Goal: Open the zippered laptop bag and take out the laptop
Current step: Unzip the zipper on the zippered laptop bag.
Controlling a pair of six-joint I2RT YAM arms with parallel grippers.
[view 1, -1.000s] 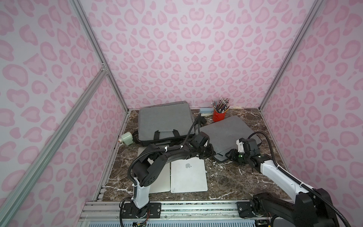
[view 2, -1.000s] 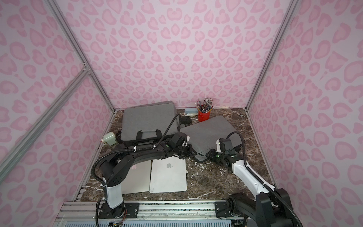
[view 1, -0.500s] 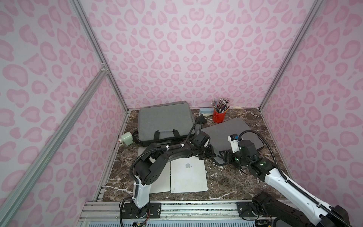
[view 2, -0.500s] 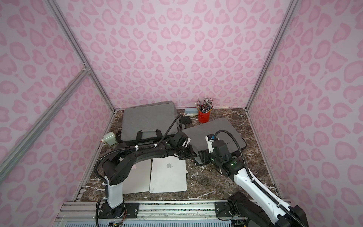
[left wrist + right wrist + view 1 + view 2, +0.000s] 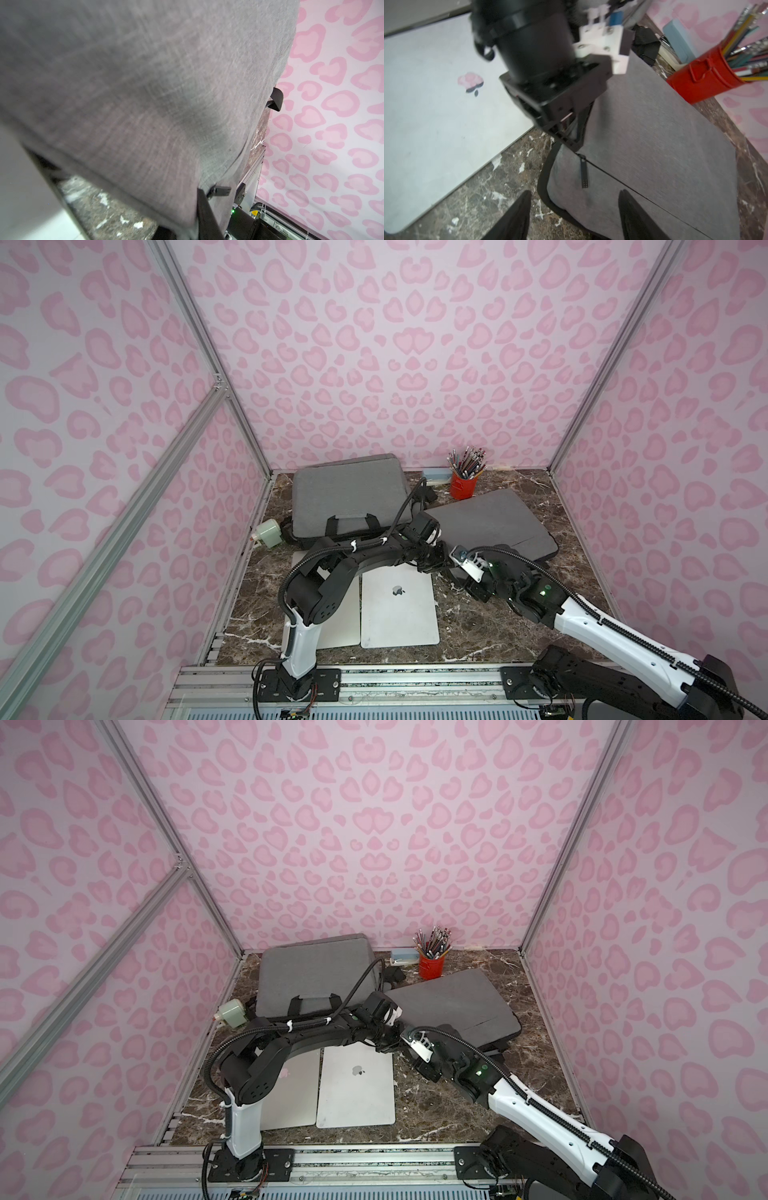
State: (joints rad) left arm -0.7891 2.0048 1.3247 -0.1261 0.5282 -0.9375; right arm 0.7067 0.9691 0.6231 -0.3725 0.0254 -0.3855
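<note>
Right wrist: splayed hand (image 5: 575, 195) above bag (image 5: 654, 145)

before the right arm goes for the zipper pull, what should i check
1. Left gripper clamped on the laptop bag corner: ok.
2. Right gripper open: ok.
3. Zipper pull in plain sight, lying flat on the bag: ok.
4. Pull between the right fingers: not ok, it lies just ahead of their tips.
5. Zipper opened: not ok, it looks shut.
6. Laptop inside this bag: cannot tell.
</note>
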